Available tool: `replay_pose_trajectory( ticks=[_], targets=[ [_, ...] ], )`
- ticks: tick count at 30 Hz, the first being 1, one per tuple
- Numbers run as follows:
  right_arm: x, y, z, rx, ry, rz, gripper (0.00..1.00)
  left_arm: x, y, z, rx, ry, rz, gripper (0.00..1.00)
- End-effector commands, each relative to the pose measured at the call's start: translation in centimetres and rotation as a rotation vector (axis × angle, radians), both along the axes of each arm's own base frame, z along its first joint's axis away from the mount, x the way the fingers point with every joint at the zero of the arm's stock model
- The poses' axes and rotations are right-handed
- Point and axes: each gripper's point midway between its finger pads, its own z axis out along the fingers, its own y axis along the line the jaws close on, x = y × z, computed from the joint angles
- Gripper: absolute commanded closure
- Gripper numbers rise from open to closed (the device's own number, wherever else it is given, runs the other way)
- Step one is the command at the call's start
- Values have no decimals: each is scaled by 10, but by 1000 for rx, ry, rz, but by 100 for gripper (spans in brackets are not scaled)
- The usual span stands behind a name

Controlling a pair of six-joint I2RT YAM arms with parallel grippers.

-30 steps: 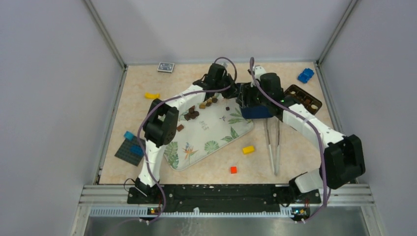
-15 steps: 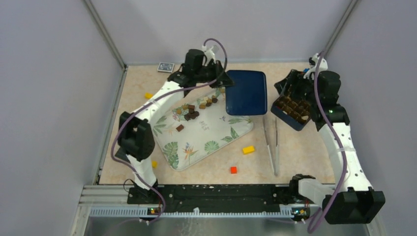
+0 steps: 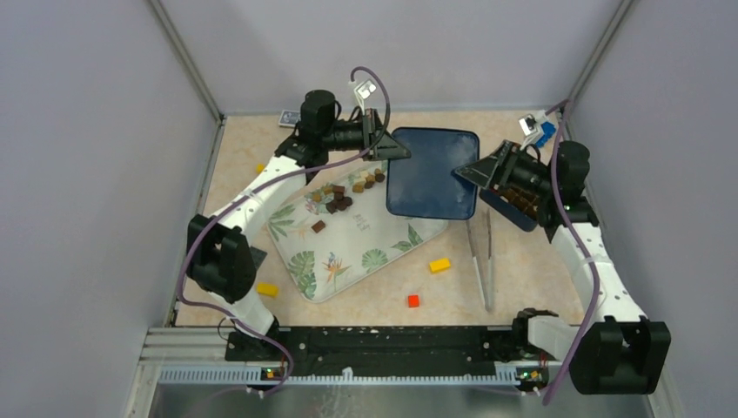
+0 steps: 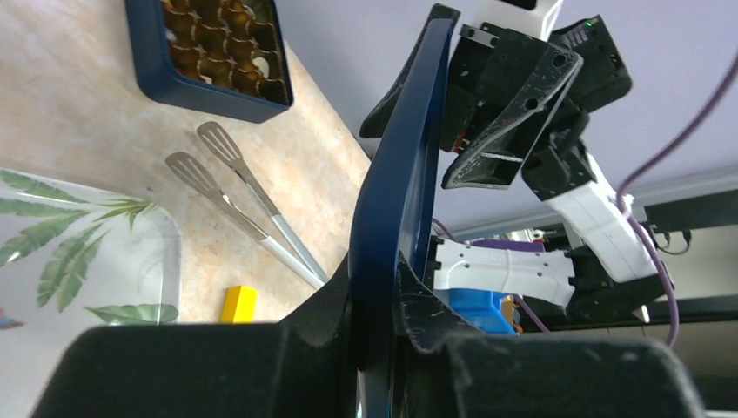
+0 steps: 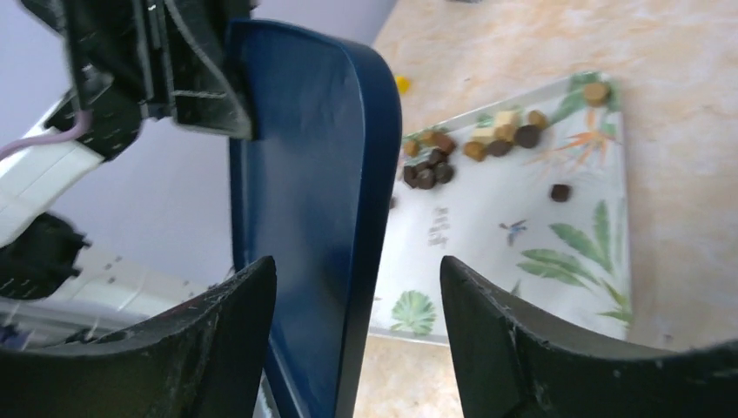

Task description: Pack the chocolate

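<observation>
top external: the blue lid (image 3: 432, 171) is clamped by the left gripper (image 3: 399, 154) and straddled, ungripped, by the wide-spread right gripper (image 3: 462, 173), apparently so the box (image 3: 515, 214) is exposed for chocolate (image 3: 339, 199).

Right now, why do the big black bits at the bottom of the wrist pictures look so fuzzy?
Left wrist view: the left gripper, clamped on the blue lid, sits too near the lens, so it blurs; the tongs beyond look sharp. Right wrist view: the right gripper blurs likewise, the chocolate slightly. Top view: even light, no blur.
</observation>
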Motion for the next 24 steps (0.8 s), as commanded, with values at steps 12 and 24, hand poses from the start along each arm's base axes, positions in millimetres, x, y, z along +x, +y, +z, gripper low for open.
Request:
replay_pose_trajectory(
  ticks=[12, 24],
  targets=[
    [-40, 26, 54, 186, -156, 290, 97, -18, -1, 30, -111, -96, -81, 93],
    [35, -78, 58, -358, -55, -452, 100, 22, 53, 1, 187, -142, 245, 1]
  ],
)
